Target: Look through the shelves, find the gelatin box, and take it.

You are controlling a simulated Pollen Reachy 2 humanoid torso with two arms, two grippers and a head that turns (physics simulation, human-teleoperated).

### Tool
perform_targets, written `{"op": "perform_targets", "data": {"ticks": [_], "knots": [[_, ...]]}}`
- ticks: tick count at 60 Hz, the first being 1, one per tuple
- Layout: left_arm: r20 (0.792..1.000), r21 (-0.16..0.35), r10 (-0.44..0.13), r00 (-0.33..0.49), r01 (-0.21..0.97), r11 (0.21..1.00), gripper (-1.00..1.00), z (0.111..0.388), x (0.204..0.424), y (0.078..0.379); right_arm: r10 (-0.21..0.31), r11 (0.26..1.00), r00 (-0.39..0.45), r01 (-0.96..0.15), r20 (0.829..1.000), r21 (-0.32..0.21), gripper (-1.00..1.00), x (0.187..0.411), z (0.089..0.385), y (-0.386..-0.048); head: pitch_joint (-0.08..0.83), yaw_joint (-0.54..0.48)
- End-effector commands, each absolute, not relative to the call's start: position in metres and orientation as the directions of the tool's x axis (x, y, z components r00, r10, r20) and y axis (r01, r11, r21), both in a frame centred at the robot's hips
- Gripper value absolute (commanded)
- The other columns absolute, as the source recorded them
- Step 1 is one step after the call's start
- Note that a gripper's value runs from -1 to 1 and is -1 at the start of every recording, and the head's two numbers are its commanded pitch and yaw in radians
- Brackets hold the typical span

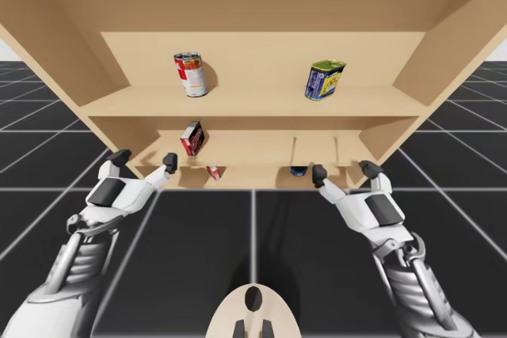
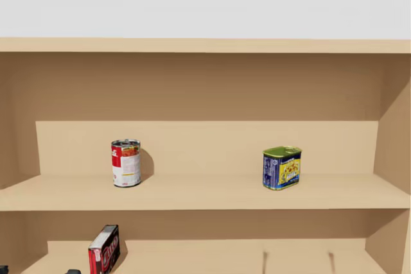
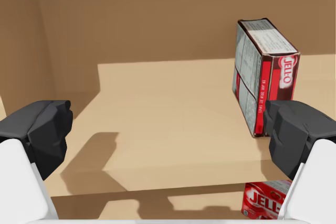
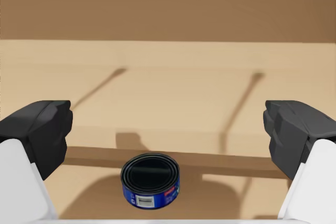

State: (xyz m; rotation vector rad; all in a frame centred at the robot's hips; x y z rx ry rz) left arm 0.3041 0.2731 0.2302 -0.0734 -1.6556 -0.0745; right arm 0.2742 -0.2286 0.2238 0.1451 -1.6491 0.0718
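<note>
left claw: open, holds nothing | red gelatin box: stands upright on shelf, ahead of my left claw, toward one finger's side | right claw: open, holds nothing
</note>
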Motion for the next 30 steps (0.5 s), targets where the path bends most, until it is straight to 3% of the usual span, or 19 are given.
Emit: {"op": "perform_targets", "data": {"ticks": [1,12,30], "knots": [[0.996,0.003,0.005,-0.086,0.094,0.996,-1.0,0.23,0.3041,0.2732,-0.074,0.989,-0.074,-0.137,0.994,0.064,-1.0,0.2719,0.2206,-0.2249,0.004,-0.02],[0.996,0.004,0.005,-0.086,0.097,0.995,-1.0,0.2295,0.3037,0.2723,-0.063,0.988,-0.087,-0.15,0.994,0.05,-1.0,0.2717,0.2231,-0.2263,0.088,-0.03],[0.996,0.017,-0.006,-0.091,0.117,0.993,-1.0,0.2285,0.3022,0.2665,-0.045,0.989,-0.086,-0.143,0.995,0.032,-1.0,0.2715,0.2212,-0.2287,0.32,-0.03]]}}
